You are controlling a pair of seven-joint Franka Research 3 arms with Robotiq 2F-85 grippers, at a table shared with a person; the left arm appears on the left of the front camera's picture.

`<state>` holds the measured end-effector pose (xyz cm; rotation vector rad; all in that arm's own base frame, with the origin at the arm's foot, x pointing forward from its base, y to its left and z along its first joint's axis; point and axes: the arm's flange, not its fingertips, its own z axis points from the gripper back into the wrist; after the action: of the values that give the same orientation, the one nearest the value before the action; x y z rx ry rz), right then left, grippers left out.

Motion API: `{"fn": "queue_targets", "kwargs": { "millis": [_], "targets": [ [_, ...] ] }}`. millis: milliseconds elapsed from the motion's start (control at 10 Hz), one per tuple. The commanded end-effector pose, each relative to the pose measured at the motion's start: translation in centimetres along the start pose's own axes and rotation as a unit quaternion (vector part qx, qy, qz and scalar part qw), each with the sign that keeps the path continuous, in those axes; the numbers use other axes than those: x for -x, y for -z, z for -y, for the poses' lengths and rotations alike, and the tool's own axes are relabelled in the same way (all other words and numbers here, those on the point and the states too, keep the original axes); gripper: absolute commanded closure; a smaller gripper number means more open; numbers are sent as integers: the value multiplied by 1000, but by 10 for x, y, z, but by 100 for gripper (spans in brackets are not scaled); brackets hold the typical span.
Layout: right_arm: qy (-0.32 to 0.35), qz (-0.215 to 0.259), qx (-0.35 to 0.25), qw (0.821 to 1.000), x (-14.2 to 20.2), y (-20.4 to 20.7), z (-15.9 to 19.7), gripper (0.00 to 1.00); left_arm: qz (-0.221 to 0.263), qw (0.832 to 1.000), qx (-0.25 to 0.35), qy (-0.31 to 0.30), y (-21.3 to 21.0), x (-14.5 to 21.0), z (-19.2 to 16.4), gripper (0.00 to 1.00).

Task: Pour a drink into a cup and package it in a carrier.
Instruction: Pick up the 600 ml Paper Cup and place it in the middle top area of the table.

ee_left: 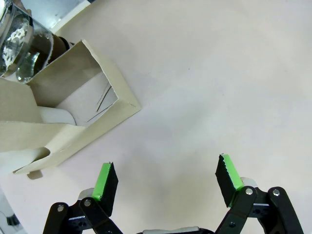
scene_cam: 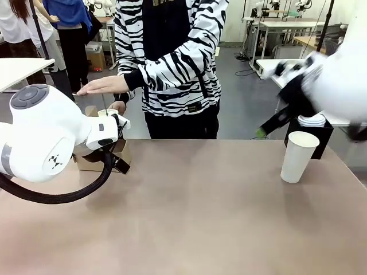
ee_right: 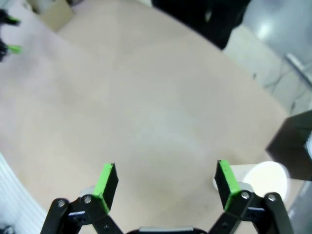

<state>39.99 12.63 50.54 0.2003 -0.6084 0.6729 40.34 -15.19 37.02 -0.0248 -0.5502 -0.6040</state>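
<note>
Surface: tan table [scene_cam: 200, 217] is spanning the front view, with a person in a striped top standing at 12 o'clock
Left gripper: left gripper [ee_left: 165, 181] is hovering over bare tabletop, its green pads spread wide and gripping nothing
Carrier: brown cardboard carrier [ee_left: 78, 102] is lying at 10 o'clock in the left wrist view, apart from the fingers; in the front view it is sitting at 9 o'clock, partly hidden behind the left arm
Pitcher: clear glass pitcher [ee_left: 17, 44] is showing just beyond the carrier at 11 o'clock; contents cannot be told
Right gripper: right gripper [ee_right: 165, 183] is hanging above the table, jaws standing wide apart and empty
Cup: white paper cup [scene_cam: 299, 156] is standing upright and open-topped at 3 o'clock in the front view
Box: black box [scene_cam: 324, 136] is standing just behind the cup
Person's hand: one hand [scene_cam: 102, 86] is hovering flat, palm down, above the carrier
</note>
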Motion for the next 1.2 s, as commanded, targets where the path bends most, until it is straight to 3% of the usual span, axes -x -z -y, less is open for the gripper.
{"fn": "queue_targets", "kwargs": {
  "millis": [0,200,300,500,600,700,1100],
  "targets": [
    [-43,53,-81,994,27,-66,65,0,0,1000,0,0,0,0,0,0],
    [-88,121,-124,981,87,-95,135,0,0,1000,0,0,0,0,0,0],
    [-131,183,-144,964,117,-95,164,0,0,1000,0,0,0,0,0,0],
    [-120,242,-192,943,154,-62,203,0,0,1000,0,0,0,0,0,0],
    [-83,234,-191,950,148,-50,197,0,0,1000,0,0,0,0,0,0],
    [-112,222,-139,959,165,-94,186,0,0,1000,0,0,0,0,0,0],
    [-100,221,-150,959,167,-81,188,0,0,1000,0,0,0,0,0,0]
  ]
}}
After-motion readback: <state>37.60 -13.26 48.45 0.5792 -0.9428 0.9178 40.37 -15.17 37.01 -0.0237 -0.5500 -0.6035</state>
